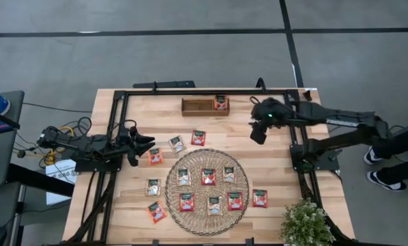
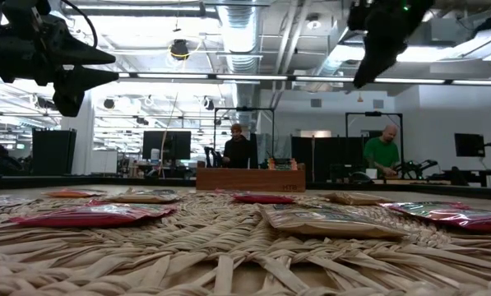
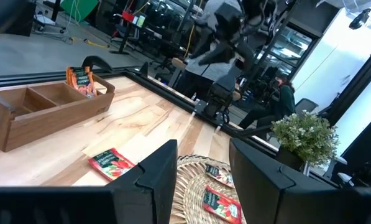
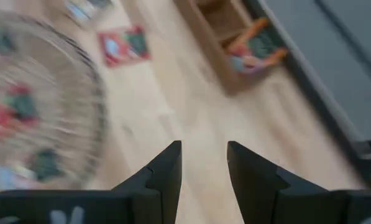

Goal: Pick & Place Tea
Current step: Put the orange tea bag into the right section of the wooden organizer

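in the high view the pale wooden counter [image 1: 272, 171] fills the middle of the frame, edged by a black frame. about half the small flat square tea sachets [image 1: 208, 176], red-orange and cream with dark green bands, lie on the big round woven mat [image 1: 173, 179] at lower centre; others are scattered on bare wood left and above it, one at the mat's right. one sachet stands in the long brown wooden tray [image 1: 197, 106] near the top edge. the right hand [image 1: 258, 133] hovers right of the tray over bare wood, fingers apart, empty. the left hand [image 1: 145, 145] waits at centre left, fingers parted, empty.
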Tool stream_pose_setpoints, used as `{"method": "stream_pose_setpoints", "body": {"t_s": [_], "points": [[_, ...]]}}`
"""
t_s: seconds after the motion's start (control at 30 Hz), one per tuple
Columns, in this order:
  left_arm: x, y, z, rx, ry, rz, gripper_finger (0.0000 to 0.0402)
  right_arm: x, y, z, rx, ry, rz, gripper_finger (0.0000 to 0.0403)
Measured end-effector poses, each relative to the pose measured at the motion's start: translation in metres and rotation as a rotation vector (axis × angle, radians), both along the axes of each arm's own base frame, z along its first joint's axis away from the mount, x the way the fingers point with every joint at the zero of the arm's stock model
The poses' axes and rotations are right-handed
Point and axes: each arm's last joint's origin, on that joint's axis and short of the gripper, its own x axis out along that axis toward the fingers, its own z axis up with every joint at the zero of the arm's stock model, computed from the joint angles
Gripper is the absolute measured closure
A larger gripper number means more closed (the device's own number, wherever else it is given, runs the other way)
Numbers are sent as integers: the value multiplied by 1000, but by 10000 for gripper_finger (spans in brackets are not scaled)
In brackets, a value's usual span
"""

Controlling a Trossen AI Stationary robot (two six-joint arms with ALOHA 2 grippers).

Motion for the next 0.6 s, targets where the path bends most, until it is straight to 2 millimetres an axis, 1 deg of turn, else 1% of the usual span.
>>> {"method": "stream_pose_setpoints", "body": {"t_s": [0.13,0.23,0.4,0.5,0.6], "points": [[0,0,1,-29,-16,9,263,-9,6,-13,94,-211,-3,282],[-1,1,5,-93,-71,37,263,-14,11,-19,105,-369,7,282],[-2,2,9,-105,-117,67,263,-21,19,-27,113,-618,38,282],[-2,3,9,-107,-115,88,263,-25,23,-32,120,-724,54,282],[-1,3,9,-104,-98,112,263,-29,25,-36,127,-789,64,282]]}}
